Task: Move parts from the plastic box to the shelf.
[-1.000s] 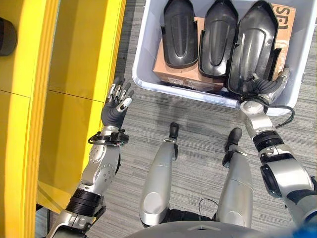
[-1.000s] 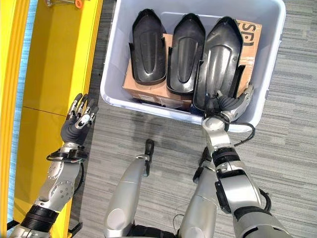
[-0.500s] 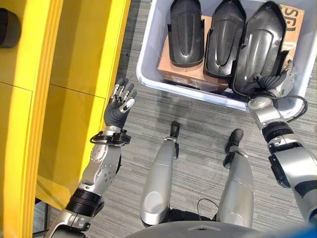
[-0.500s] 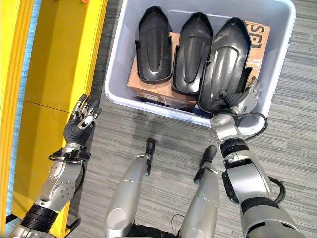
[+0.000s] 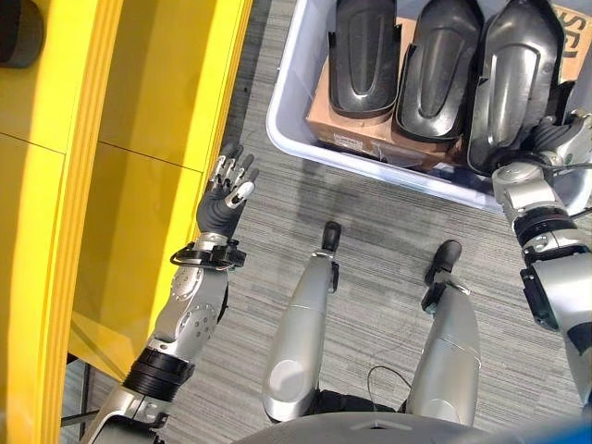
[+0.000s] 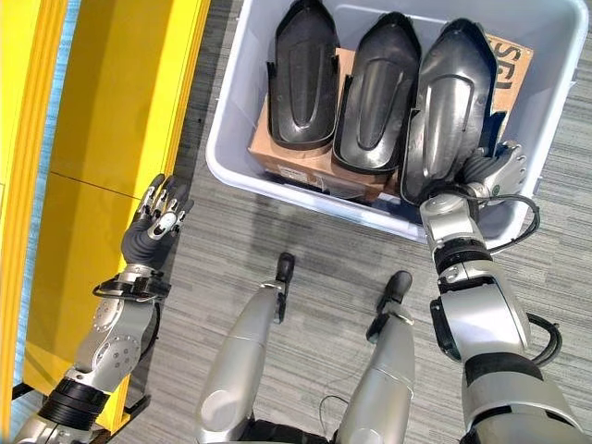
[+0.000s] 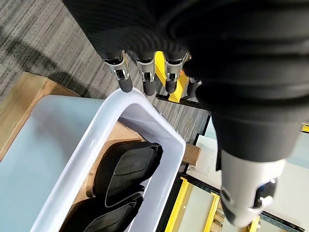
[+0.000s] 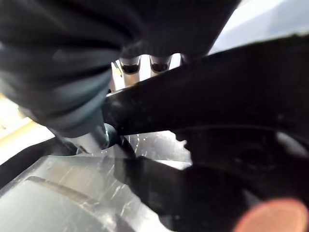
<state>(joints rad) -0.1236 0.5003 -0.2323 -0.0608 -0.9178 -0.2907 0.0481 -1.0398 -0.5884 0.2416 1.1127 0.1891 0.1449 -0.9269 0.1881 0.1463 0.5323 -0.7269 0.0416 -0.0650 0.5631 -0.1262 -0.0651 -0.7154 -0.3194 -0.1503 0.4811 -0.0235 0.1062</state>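
step: grasp | right hand (image 6: 488, 173) fingers curled on near end of rightmost part (image 6: 450, 102), still in box (image 6: 242, 111) | left hand (image 6: 154, 228) fingers spread, empty, beside shelf (image 6: 111, 92) | next: lift part clear of rim, carry left to shelf

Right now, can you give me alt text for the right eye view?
The right robot hand grips the near end of the rightmost of three black parts in a white box on grey carpet. The left robot hand hangs open beside the yellow shelf.
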